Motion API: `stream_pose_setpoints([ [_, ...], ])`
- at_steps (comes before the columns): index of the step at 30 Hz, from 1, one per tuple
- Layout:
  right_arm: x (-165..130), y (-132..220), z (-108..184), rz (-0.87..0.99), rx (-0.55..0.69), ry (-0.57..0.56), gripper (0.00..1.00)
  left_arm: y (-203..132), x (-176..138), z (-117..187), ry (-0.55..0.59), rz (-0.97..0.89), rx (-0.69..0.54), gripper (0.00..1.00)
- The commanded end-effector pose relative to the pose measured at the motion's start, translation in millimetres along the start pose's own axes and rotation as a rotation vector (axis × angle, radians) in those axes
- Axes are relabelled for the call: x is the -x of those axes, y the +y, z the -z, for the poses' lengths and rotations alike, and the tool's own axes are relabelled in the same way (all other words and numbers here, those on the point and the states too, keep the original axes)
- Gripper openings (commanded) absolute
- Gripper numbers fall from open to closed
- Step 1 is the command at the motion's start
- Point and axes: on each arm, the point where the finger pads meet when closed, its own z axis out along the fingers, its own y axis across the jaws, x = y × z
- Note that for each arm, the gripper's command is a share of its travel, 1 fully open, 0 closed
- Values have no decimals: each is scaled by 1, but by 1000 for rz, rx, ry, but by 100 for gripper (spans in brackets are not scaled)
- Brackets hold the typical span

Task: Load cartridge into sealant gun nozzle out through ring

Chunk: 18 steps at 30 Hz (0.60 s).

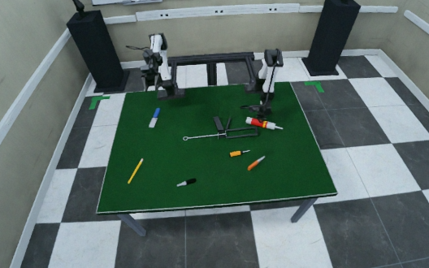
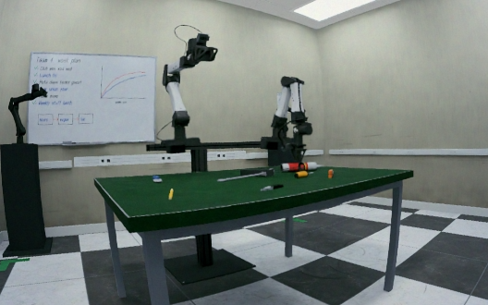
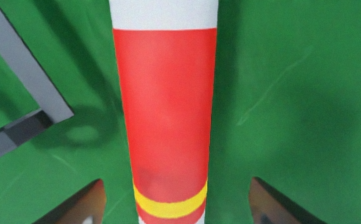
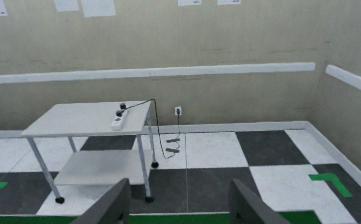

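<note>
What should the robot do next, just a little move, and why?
Probably lower the left gripper a bit, then close it: its open fingers stand on either side of the cartridge, lined up along it but gripping nothing.
</note>
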Motion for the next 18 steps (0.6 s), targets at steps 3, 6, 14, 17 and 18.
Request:
stream_pose_setpoints([
  [3,-1,3,3,-5,7,3,51,3,-1,-10,6,-2,20,74],
  [6,-1,3,3,-5,7,3,51,10,-4,-13,11,0,36,74],
  [14,-1,3,3,-5,7,3,51,4,-1,-22,3,0,23,74],
  [17,-1,3,3,-5,7,3,51,10,-4,-26,8,4,37,74],
  [18,-1,3,3,-5,7,3,51,15,-5,-27,11,3,46,74],
])
